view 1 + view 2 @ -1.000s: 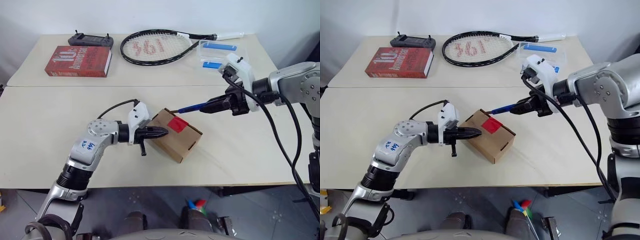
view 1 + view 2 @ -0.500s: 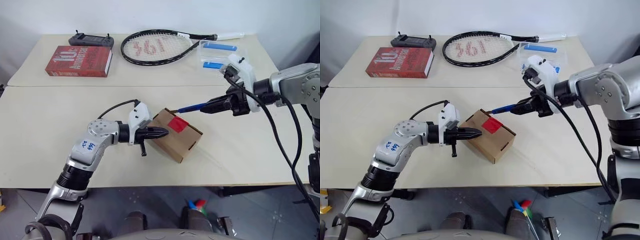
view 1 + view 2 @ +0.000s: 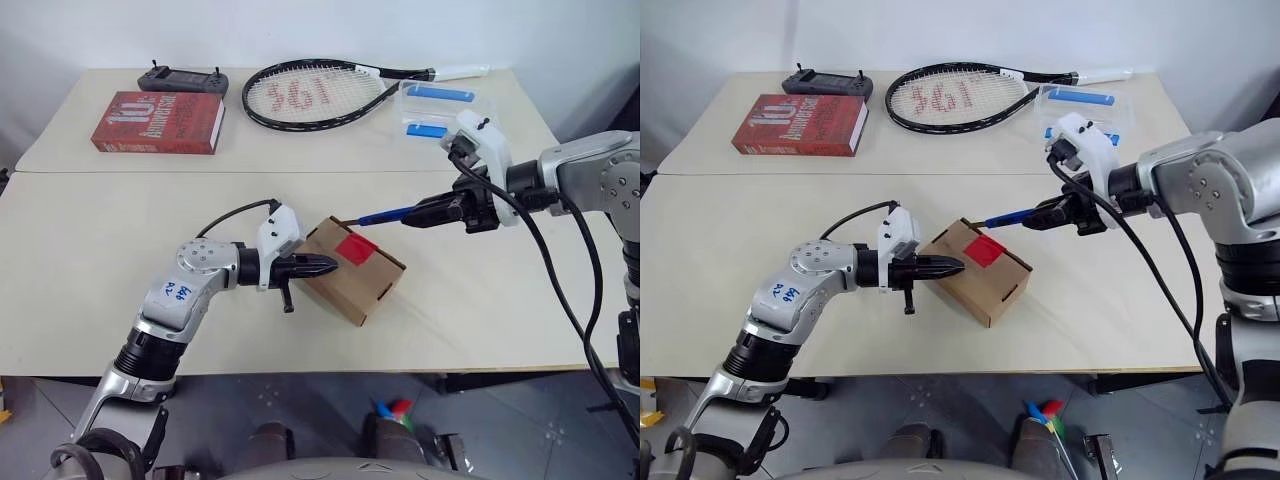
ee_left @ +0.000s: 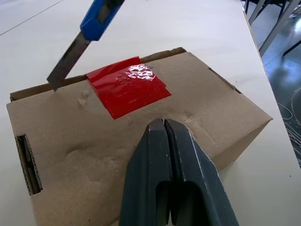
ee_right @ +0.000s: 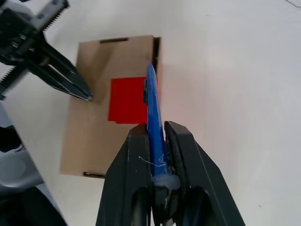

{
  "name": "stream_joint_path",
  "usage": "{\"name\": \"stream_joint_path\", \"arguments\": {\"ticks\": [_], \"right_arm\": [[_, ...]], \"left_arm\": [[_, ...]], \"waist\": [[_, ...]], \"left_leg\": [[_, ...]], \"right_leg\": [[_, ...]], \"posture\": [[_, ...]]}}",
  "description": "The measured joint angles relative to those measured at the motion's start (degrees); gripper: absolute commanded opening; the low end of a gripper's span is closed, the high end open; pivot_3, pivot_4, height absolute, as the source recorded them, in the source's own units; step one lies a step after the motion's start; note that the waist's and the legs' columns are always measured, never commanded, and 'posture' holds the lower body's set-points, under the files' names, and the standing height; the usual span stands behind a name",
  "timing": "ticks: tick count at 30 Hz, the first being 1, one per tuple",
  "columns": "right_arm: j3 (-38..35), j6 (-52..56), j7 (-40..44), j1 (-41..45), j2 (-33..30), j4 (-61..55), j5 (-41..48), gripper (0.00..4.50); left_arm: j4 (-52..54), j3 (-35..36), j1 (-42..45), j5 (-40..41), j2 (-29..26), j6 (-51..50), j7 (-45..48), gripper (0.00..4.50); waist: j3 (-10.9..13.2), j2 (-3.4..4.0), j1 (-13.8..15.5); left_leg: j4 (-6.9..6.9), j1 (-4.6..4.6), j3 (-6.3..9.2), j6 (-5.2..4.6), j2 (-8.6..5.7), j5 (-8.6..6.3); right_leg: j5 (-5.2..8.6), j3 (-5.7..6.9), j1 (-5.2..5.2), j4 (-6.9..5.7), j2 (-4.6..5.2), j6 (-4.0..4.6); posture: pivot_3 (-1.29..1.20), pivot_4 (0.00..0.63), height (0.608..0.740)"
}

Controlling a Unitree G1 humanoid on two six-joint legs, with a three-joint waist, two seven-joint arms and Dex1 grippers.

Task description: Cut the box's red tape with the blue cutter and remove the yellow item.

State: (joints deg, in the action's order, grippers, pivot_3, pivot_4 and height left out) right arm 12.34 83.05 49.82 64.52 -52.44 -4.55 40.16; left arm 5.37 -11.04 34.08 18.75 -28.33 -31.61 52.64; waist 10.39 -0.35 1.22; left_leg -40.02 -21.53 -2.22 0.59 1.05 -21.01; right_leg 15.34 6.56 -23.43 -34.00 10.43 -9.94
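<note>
Currently the desk (image 3: 80, 260) carries, largest first: a tennis racket (image 3: 315, 93) and a red book (image 3: 158, 122) along the far side, one clear plastic container (image 3: 437, 98) with blue strips on it, at the far right, a dark controller (image 3: 181, 79) beyond the book, and the box (image 3: 352, 272) near the middle. Box is closed; flaps meet under the red tape (image 4: 128, 87), which looks uncut. Yellow item presumably inside, hidden, so nothing to report on it. Box judged light, thin cardboard: top already shows shallow dents in the left wrist view, so it will give under pressure and slide if not braced. Best held by pressing on the top panel or pinching a side wall, clear of the tape line. Left pincer (image 3: 326, 265) is fully shut with nothing between its fingers; its closed tips lie against the box top just beside the tape, acting as a brace. Right pincer (image 5: 158, 136) is clamped narrowly on the blue cutter (image 3: 385, 214), gripping the slim handle near its rear end; stiff, thin, likely to twist if pushed sideways. Blade tip (image 4: 57, 80) sits at the flap seam just beside the tape's edge; contact cannot be confirmed.
</note>
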Motion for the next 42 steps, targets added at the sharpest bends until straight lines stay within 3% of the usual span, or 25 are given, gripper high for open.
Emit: {"name": "stream_joint_path", "arguments": {"ticks": [21, 42], "right_arm": [[0.7, -2.15, 4.59, -3.07, -4.67, -2.23, -0.76, 0.18], [-1.22, -3.33, 3.02, -1.89, -0.2, 0.56, -2.15, 0.18]], "left_arm": [[0.55, -0.19, -0.18, -0.01, 0.17, -0.81, 0.01, 0.03], [0.88, -0.25, -0.16, 0.01, 0.2, -1.56, 0.02, 0.03]], "waist": [[0.0, 0.0, 0.09], [0.0, 0.0, 0.03]], "left_leg": [[-0.02, 0.02, 0.0, 0.0, 0.0, 0.0], [-0.04, 0.05, 0.0, 0.0, 0.0, 0.0]], "right_leg": [[0.0, 0.0, 0.04, 0.0, 0.0, 0.0], [-0.01, -0.01, 0.05, -0.03, 0.0, 0.01]], "posture": [[0.0, 0.15, 0.74], [0.0, 0.15, 0.74]]}}
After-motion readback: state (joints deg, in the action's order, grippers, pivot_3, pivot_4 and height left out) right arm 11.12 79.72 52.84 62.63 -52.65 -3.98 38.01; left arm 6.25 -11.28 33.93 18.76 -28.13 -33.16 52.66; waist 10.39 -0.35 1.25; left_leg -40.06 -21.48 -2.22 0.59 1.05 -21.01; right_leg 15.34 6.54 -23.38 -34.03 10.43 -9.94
